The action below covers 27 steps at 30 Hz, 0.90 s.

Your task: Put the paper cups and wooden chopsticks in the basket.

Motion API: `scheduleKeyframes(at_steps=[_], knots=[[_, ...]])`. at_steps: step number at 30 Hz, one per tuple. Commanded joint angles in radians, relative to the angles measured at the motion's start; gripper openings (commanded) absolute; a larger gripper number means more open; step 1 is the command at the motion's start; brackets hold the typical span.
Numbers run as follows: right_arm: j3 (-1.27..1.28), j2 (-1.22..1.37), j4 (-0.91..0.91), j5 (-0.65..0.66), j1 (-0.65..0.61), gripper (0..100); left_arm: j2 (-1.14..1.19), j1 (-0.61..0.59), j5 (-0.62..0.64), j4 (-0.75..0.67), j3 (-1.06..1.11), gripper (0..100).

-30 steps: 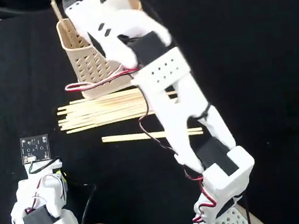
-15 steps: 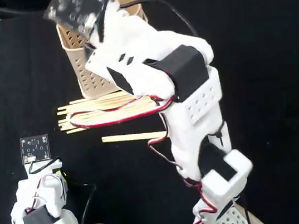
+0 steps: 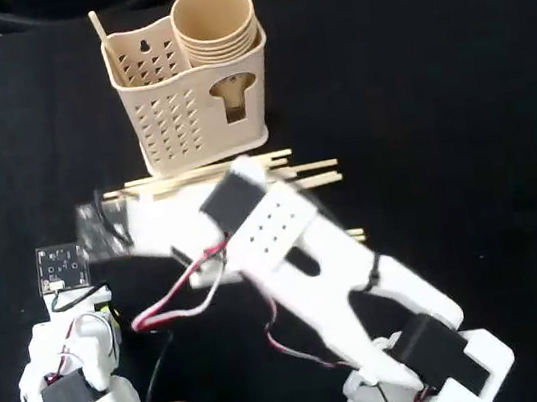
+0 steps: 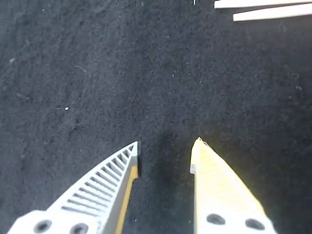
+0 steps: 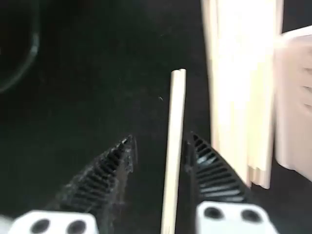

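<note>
The right arm (image 3: 340, 271) lies low and long, from its base at the front out across to the left. The right claw (image 5: 161, 139) has its two fingers apart (they are dark and ridged). The left arm (image 3: 75, 392) sits folded up small over its base. The left claw (image 4: 165, 148) points down, one finger white and one yellow, with a gap between them.

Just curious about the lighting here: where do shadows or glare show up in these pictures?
High view: even light, the cups shaded inside. Left wrist view: a dark shadow on the cloth between the left gripper's tips. Right wrist view: the chopsticks glare almost white.
</note>
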Motion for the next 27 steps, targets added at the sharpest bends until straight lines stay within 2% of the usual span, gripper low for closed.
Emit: scheduleKeyframes(at_steps=[1,4,8,15,22,24,27], knots=[[0.209,-0.039,-0.244,0.011,-0.006,19.4,-0.003,-0.013,-0.008,-0.012,-0.016,18],[0.272,-0.021,-0.344,0.005,-0.005,19.4,-0.003,-0.013,-0.008,-0.012,-0.016,18],[0.216,0.114,-0.404,-0.057,0.035,19.4,-0.003,-0.013,-0.008,-0.011,-0.016,18],[0.027,0.392,-0.371,-0.068,0.087,19.2,-0.003,-0.013,-0.008,-0.011,-0.016,18],[-0.007,0.429,-0.348,-0.069,0.092,18.9,-0.003,-0.013,-0.008,-0.011,-0.016,18],[-0.007,0.427,-0.342,-0.066,0.092,15.7,-0.003,-0.013,-0.008,-0.011,-0.016,18],[-0.01,0.426,-0.328,-0.063,0.094,5.6,-0.003,-0.013,-0.008,-0.011,-0.016,18]])
